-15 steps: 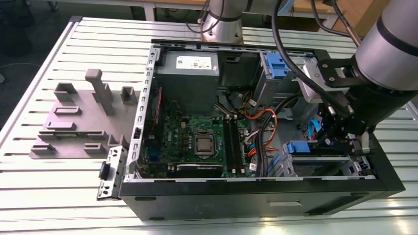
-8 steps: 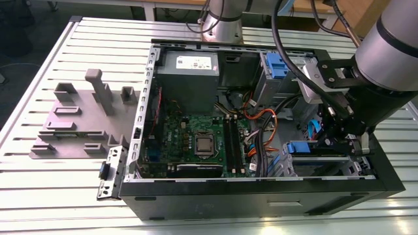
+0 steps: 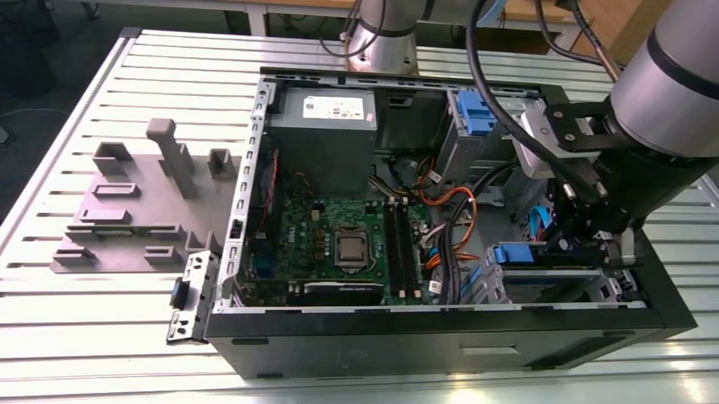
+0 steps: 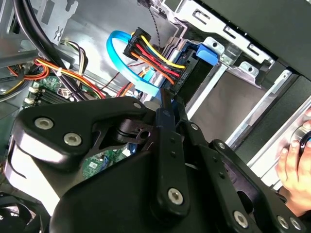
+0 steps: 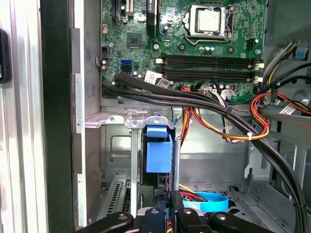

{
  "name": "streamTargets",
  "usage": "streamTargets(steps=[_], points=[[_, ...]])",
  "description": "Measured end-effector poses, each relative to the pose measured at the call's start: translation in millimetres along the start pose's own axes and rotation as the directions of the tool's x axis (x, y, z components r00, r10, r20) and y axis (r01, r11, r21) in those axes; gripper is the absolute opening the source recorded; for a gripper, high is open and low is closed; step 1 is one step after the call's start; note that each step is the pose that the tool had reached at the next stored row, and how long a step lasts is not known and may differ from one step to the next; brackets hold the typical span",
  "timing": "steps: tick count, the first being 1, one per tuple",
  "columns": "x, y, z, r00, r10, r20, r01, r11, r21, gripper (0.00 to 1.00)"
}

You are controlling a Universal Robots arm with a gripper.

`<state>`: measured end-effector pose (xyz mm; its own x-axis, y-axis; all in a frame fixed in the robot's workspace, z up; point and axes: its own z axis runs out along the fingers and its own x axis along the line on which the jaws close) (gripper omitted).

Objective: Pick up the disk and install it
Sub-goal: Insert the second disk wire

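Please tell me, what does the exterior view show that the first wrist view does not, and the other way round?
The exterior view alone shows the grey fixture plate on the slatted table, the whole computer case, the grey power supply and the robot arm. The first wrist view alone looks straight into the drive bay, with the blue latch upright in it and a light blue cable on the case floor. Both show the motherboard, the processor socket and the orange and yellow wires.

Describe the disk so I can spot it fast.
Find the open computer case, then the metal drive cage at its front corner on the exterior view's right. The disk sits there under the gripper, its bright blue carrier standing out from grey metal.
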<state>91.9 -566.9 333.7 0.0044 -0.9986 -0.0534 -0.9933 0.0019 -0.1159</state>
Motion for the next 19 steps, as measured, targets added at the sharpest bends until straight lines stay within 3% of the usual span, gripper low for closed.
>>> streamTargets(steps=[12, 19], points=[[1.0, 0.9, 7.2, 1.0000, 0.006, 0.0016, -0.006, 1.0000, 0.0003, 0.16], [1.0, 1.0, 8.0, 1.0000, 0.006, 0.0027, -0.006, 1.0000, 0.0003, 0.16]])
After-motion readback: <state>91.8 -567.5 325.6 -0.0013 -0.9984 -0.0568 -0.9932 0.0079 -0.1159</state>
